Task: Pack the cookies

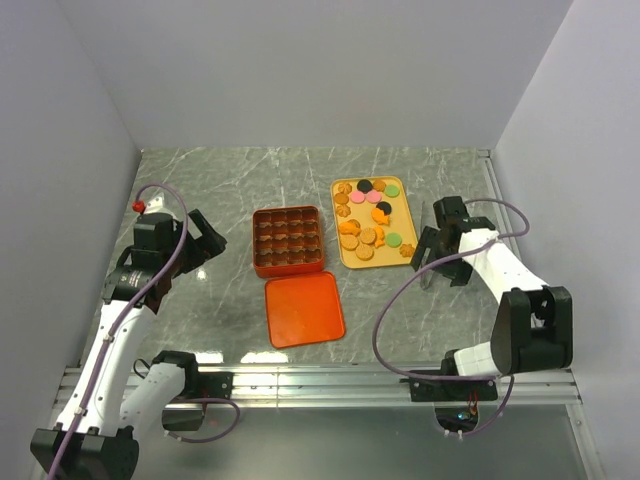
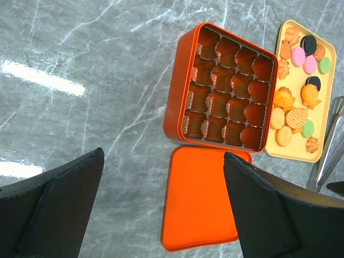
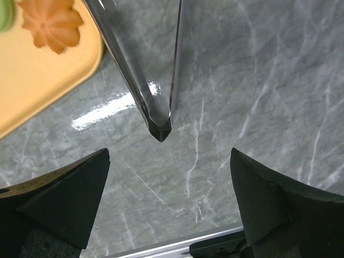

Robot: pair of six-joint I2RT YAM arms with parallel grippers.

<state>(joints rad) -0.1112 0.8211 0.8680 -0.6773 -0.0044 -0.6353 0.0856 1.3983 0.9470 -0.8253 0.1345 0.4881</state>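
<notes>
Cookies (image 1: 370, 220) first: all of them lie on the yellow tray (image 1: 409, 212), just to the left of my right pincer (image 1: 432, 256). They are mostly orange-tan rounds and flowers, with some pink, green and black ones among them. Through my right wrist I catch only two of them, an orange flower cookie (image 3: 54, 24) and part of a green one, sitting near the tray's (image 3: 32, 80) corner up and left of my fingers.

My right pincer (image 3: 169, 153) hangs above the marble table (image 3: 269, 80) with its fingers spread wide apart and nothing between them. Directly ahead of it a pair of shiny tongs (image 3: 123, 59) lies on the table beside the tray edge, its joined tip pointing back at me.

Over on the other side, my left pincer (image 2: 164, 156) is spread just as wide and grips nothing. From here the cookies (image 2: 298, 107) are far off to my right, beyond the orange-red gridded box (image 2: 180, 86). That box sits open ahead of this pincer, and the tray (image 2: 290, 156) lies close alongside its far side. The flat orange-red lid (image 2: 199, 204) lies closer to me, just beside the box's near edge. The tongs (image 2: 328, 156) glint at the very right of this view, past the tray.

From above, my left pincer (image 1: 205, 240) stands apart from the box (image 1: 288, 241) on its left, and the lid (image 1: 304, 309) rests on the table (image 1: 200, 180) in front of the box.
</notes>
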